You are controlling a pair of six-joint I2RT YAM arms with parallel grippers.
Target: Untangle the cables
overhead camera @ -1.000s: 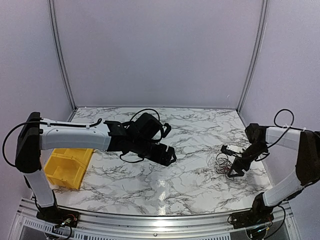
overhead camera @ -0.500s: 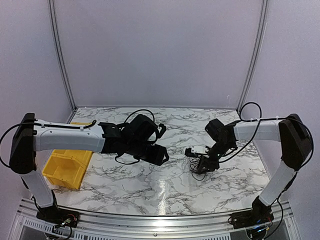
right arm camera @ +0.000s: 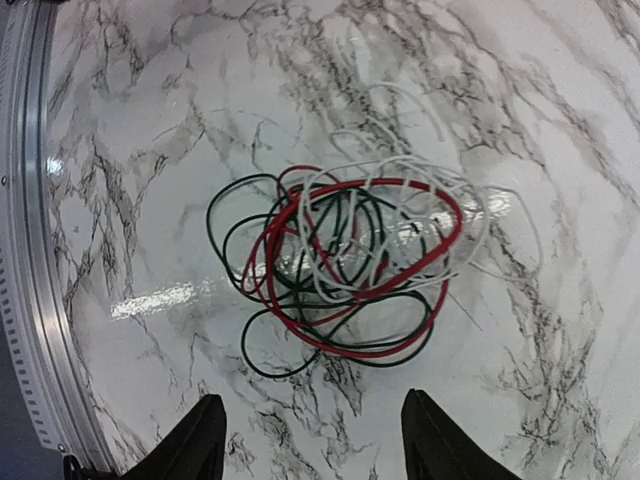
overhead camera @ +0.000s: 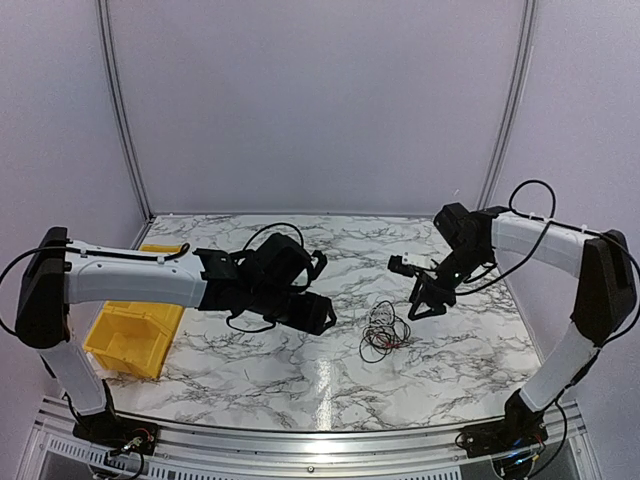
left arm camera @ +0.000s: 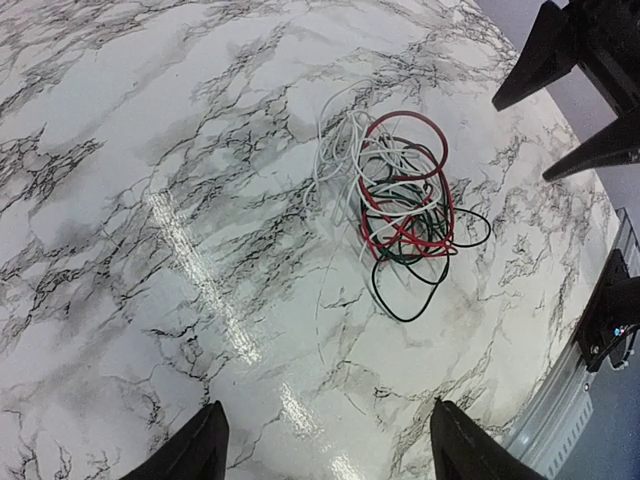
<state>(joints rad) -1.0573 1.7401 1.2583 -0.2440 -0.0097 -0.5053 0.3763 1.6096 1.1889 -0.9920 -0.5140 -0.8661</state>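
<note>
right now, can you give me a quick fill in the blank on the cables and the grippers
1. The brightest strand among the cables is ____.
2. The left gripper and the right gripper both stand ____.
3. The cables rest on the table, touched by ____ gripper.
4. The colour of the bin is ____.

Missing words: white; open; neither; yellow

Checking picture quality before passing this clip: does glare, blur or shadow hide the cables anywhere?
Top view: cables tiny, strands hard to separate. Left wrist: sharp; glare streak on the table misses them. Right wrist: sharp; a glare streak crosses their left loops, strands readable.
</note>
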